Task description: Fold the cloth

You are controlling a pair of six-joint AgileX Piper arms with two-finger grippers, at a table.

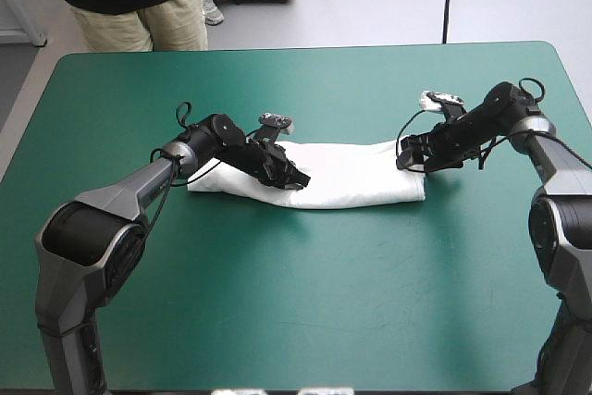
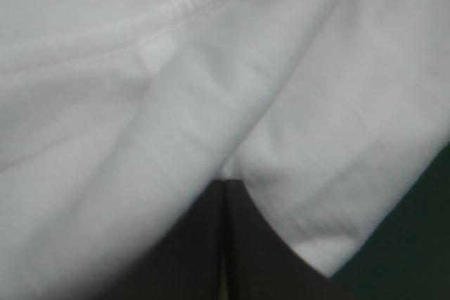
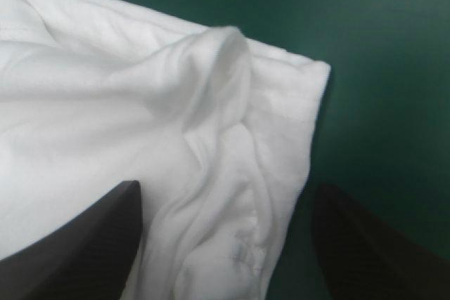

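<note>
The worktop [image 1: 305, 302] is the biggest thing in front of you, teal-green and bare on every side of the T-shirt [image 1: 361, 178]. The T-shirt lies near the middle of it, a little toward the far edge. It is already folded down to a long white band running left to right, so I judge the task to be well along, with a crosswise fold probably left to make.

Your left arm [image 1: 139, 187] reaches in over the T-shirt's left half and lies low across it. The left jaws are together in a point. Creases in the cloth run to their tip and a pale sliver shows between them, so they look clamped on a layer of the T-shirt. That would suit lifting this end.

Your right arm [image 1: 555, 159] comes down at the T-shirt's right end. The right jaws stand wide apart and straddle the hemmed corner there. Rumpled cloth lies between them and nothing is gripped yet. That placement reads as lining up a matching grasp.

No container is involved. The T-shirt rests directly on the cover.
</note>
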